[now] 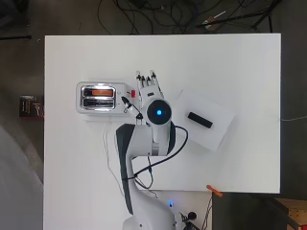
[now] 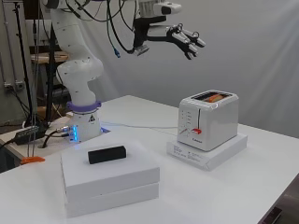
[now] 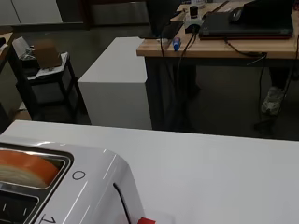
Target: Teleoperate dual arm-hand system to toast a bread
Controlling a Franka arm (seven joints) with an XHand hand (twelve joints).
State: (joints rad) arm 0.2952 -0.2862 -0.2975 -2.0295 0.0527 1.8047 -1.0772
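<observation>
From my station the light is bright and even, leaving the table (image 1: 230,62) almost blown out white overhead. The toaster (image 1: 97,97) shows glare on its chrome top, with only faint shadow just beside its base. Beyond the table, the floor is dim.

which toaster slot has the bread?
The slot farther from the arm's base holds the orange-brown bread; the nearer slot looks empty.
</observation>
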